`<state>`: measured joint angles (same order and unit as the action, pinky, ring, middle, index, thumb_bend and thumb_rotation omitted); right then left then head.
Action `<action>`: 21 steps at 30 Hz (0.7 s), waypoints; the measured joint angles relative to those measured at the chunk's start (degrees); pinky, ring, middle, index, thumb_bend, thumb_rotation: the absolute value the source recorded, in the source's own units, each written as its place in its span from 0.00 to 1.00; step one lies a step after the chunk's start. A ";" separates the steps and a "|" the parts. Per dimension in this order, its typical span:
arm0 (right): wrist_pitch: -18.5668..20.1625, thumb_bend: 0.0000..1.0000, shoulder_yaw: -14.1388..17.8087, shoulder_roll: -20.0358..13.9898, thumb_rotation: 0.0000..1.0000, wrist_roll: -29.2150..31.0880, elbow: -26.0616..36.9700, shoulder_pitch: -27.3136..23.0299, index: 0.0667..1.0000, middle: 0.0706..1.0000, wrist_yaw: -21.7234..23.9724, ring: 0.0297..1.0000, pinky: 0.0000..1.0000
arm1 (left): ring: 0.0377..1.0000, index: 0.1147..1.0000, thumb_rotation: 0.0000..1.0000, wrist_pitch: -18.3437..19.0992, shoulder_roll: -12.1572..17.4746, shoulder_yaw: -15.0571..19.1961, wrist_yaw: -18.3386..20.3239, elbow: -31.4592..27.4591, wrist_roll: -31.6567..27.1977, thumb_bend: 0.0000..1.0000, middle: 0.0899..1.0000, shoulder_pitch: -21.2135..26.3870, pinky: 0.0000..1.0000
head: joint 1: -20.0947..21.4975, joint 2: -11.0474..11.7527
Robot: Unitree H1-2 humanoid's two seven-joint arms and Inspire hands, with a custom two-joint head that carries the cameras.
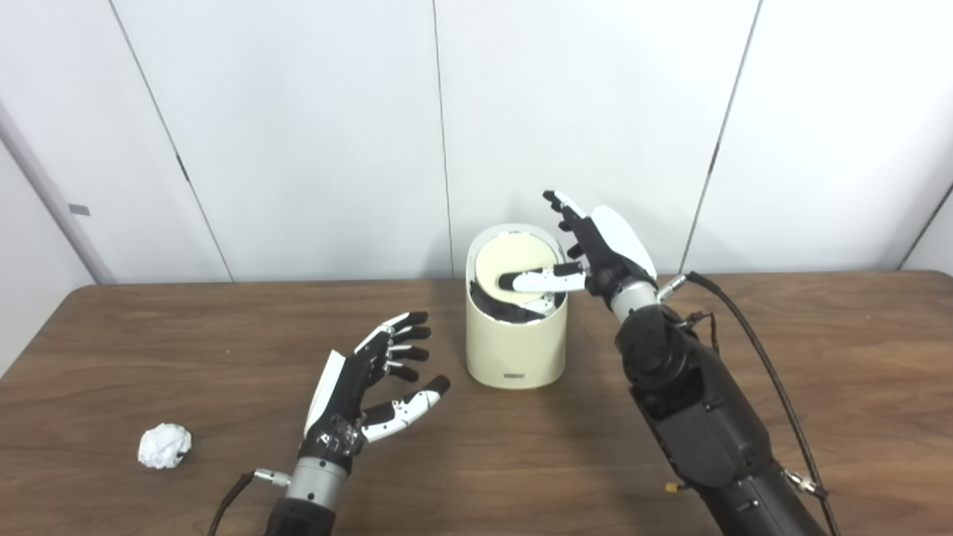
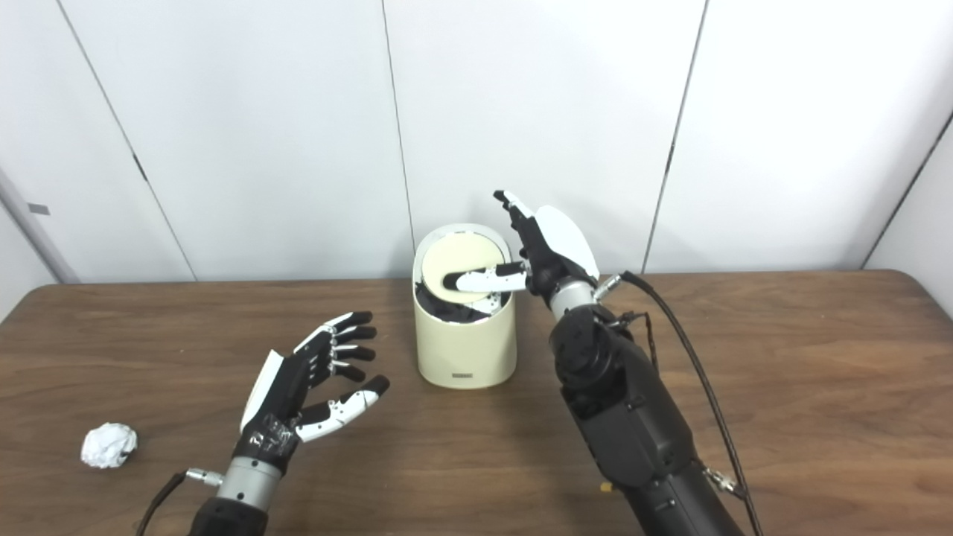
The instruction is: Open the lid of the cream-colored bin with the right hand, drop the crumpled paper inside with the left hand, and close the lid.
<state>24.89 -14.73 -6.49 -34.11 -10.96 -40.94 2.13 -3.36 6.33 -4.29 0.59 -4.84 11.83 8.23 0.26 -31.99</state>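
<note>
The cream-colored bin [image 1: 515,339] stands near the back of the wooden bench [image 1: 819,357], its round lid [image 1: 514,269] tipped up at an angle; the right hand [image 1: 595,253] sits just beside the rim, fingers spread upward and thumb [image 1: 537,281] lying across the lid, gripping nothing. The crumpled paper [image 1: 164,445] lies at the bench's near left, well apart from the left hand [image 1: 368,383]; that hand hovers open, fingers apart, between paper and bin.

Dark wood table [image 1: 819,357] — white panelled wall [image 1: 313,134] behind.
</note>
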 measured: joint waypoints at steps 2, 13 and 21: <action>0.00 0.85 0.01 -0.07 0.42 0.02 -0.77 -0.27 0.93 0.92 0.01 0.86 0.68 | 0.70 0.82 0.18 0.00 0.00 -0.01 0.00 -0.01 0.02 0.58 0.77 0.00 0.60 | 0.00 -0.17; -0.06 0.79 -0.31 -0.42 0.36 0.01 -1.47 -0.66 0.92 0.93 -0.01 0.88 0.69 | 0.69 0.81 0.17 0.09 0.03 0.06 0.05 -0.35 1.06 0.57 0.77 -0.05 0.59 | 0.18 -0.44; -0.91 0.86 -0.63 -0.70 0.16 0.01 -1.31 -1.56 0.91 0.91 -0.41 0.86 0.69 | 0.70 0.82 0.16 0.24 0.03 0.21 0.19 -0.89 1.00 0.57 0.78 -0.14 0.60 | 0.09 -0.88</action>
<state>23.98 -15.35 -7.19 -34.10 -12.27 -42.50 1.73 -3.12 6.36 -4.08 0.77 -5.73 12.82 8.09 0.35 -32.87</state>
